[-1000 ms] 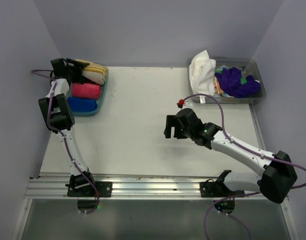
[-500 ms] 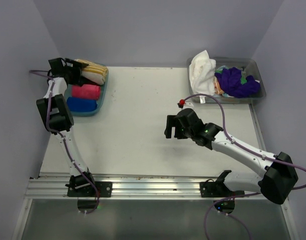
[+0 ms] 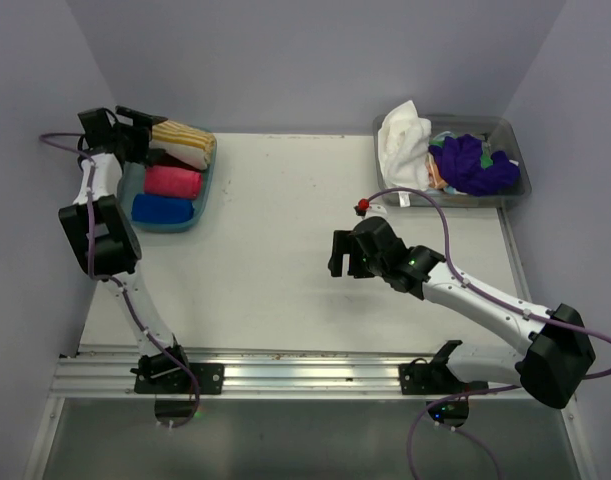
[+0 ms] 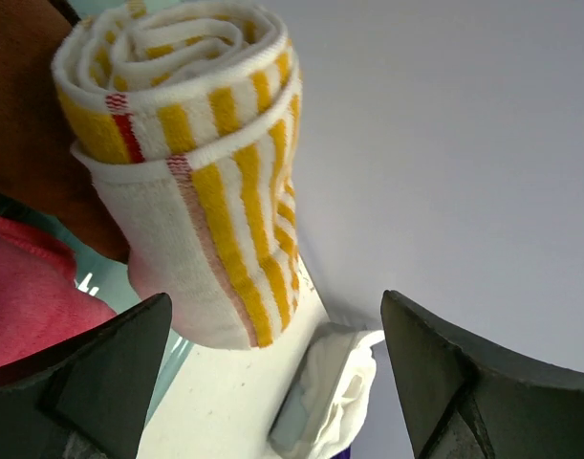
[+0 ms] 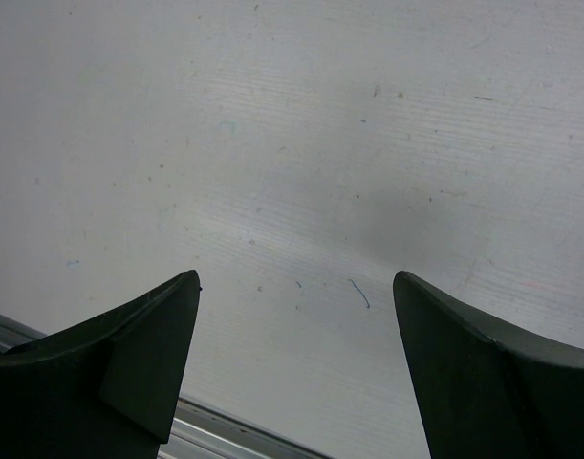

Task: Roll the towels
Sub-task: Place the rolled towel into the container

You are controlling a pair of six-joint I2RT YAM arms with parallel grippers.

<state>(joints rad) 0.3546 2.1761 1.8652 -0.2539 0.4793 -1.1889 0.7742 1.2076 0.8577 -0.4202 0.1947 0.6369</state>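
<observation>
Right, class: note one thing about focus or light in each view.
Top view: soft, even light, no glare on the table. Left wrist view: striped towel sharp, left fingers dark and soft-edged. Right wrist view: faint grey shadow between the right fingers.

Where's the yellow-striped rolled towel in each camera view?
Top external: the yellow-striped towel lies far left, at the back end of the tray.
Left wrist: the towel fills the upper left, rolled end facing the camera.
Right wrist: not in it, only bare table.
Shared landmark: the pink towel beside it, lower left in the left wrist.
</observation>
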